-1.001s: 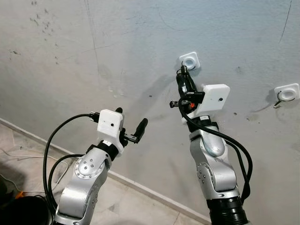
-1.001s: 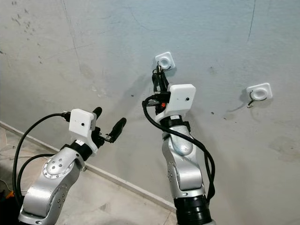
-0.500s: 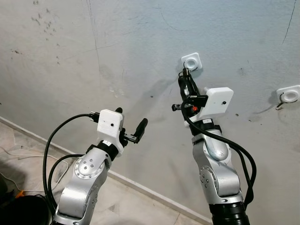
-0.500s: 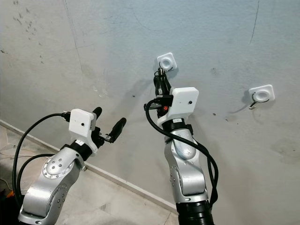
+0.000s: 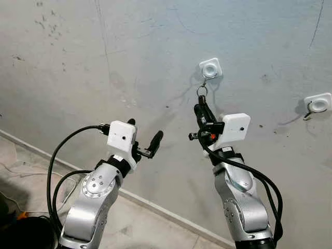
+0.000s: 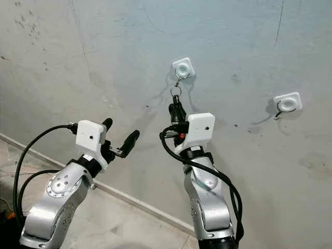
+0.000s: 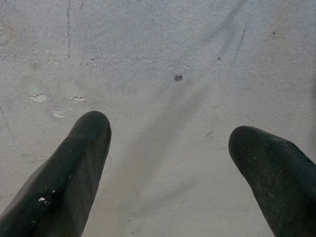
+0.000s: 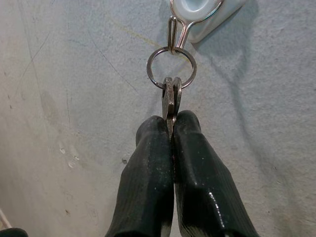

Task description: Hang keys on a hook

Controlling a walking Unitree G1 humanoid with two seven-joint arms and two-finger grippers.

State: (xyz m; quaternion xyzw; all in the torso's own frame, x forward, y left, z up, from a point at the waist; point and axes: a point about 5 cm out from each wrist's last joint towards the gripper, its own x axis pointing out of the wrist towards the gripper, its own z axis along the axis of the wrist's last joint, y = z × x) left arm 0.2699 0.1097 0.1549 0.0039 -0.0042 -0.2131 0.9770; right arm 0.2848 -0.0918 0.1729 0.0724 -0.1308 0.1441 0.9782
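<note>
A white wall hook with a wire loop is fixed to the grey wall. The key ring hangs through that loop, and the keys dangle from the ring. My right gripper is just below the hook, shut on the lower part of the keys; it also shows as the right gripper in the left eye view. My left gripper is held up to the left of it, open, facing bare wall with nothing between its fingers.
A second white hook sits on the wall to the far right. The skirting line runs along the base of the wall, with floor below and a black cable looping from the left arm.
My right gripper has dropped down from the hook with the keys; the ring now hangs from the hook's wire loop. The left arm has stayed put.
</note>
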